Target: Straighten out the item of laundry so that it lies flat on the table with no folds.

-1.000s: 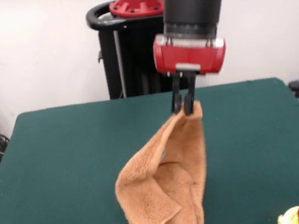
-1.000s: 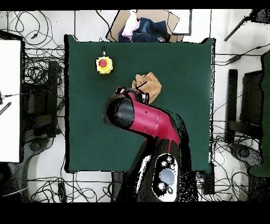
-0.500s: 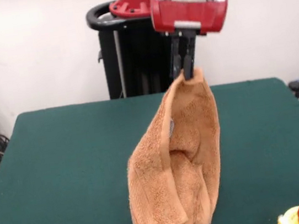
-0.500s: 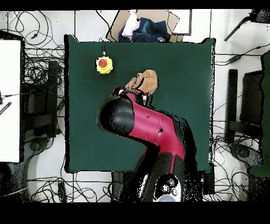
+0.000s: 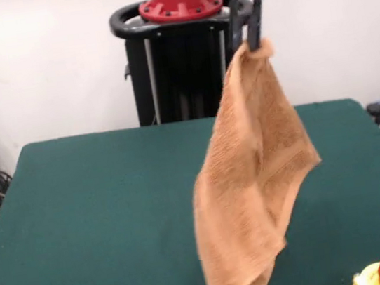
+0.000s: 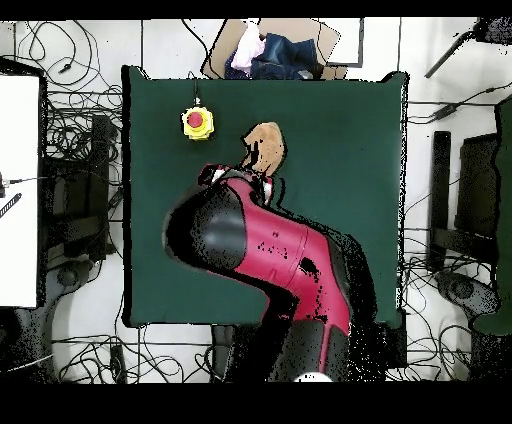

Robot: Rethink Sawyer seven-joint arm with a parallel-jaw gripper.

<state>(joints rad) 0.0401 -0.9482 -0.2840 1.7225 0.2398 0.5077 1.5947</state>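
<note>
The hand [image 5: 254, 34] pinches one corner of the towel [image 5: 256, 183], which hangs high above the worktop [image 5: 81, 221], probably so its own weight drops the folds out

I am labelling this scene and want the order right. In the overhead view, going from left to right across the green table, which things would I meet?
Left edge of the table → yellow button box with a red top → hanging orange-tan towel → right edge of the table. The red and black arm overlaps the towel's lower side, so it is left out.
</note>
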